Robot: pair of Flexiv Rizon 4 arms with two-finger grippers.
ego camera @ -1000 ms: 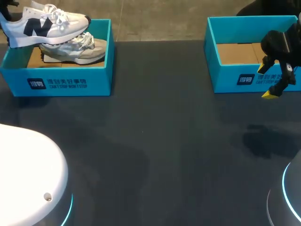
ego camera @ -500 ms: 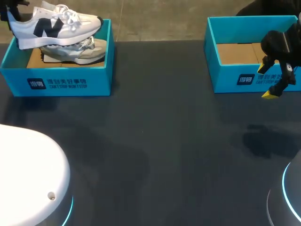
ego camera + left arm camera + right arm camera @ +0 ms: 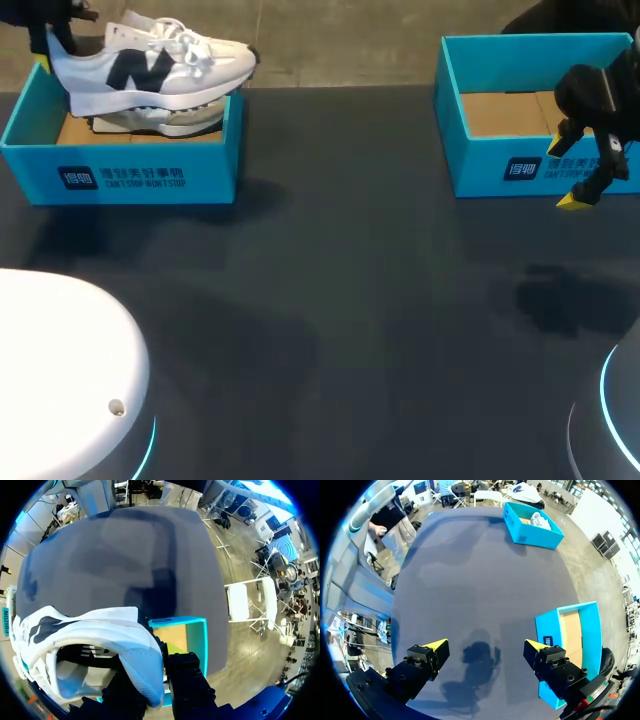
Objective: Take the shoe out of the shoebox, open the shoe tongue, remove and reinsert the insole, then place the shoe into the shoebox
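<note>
The white shoe [image 3: 150, 70] hangs just above the left shoebox [image 3: 120, 175], its heel pinched in the left hand [image 3: 159, 672]. I judge this to be the taking-out step. Next, the shoe needs setting down on the worktop [image 3: 330, 300] ahead of that hand. The right hand [image 3: 485, 646] hovers spread beside the other shoebox [image 3: 500, 165]. The insole and tongue are mostly hidden, and the left fingertips are too.

Two teal shoeboxes on one dark table [image 3: 350, 300]: the left shoebox [image 3: 130, 178] upper left, the right shoebox [image 3: 500, 168] upper right. Two sneakers, both upper left: the navy-marked sneaker [image 3: 150, 68] and the grey sneaker [image 3: 165, 122]. Two yellow-tipped grippers: left gripper [image 3: 43, 58], right gripper [image 3: 567, 172].
</note>
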